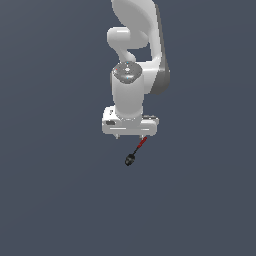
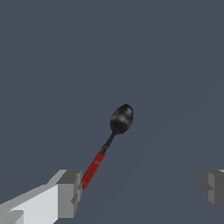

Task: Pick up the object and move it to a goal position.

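The object (image 1: pixel 131 159) is a tiny spoon with a thin red handle and a black oval bowl. In the exterior view it lies just below the white gripper (image 1: pixel 129 135), with its red end up by the finger on that view's right and its bowl pointing away. In the wrist view the object (image 2: pixel 97 162) has its red end right beside one grey fingertip (image 2: pixel 70 192). The other fingertip (image 2: pixel 214 189) stands far off across a wide gap. The gripper (image 2: pixel 140 188) is open and holds nothing between its jaws. I cannot tell whether the finger touches the handle.
A plain dark grey-blue surface fills both views. The white arm (image 1: pixel 135 45) rises above the gripper in the exterior view. No goal marker shows.
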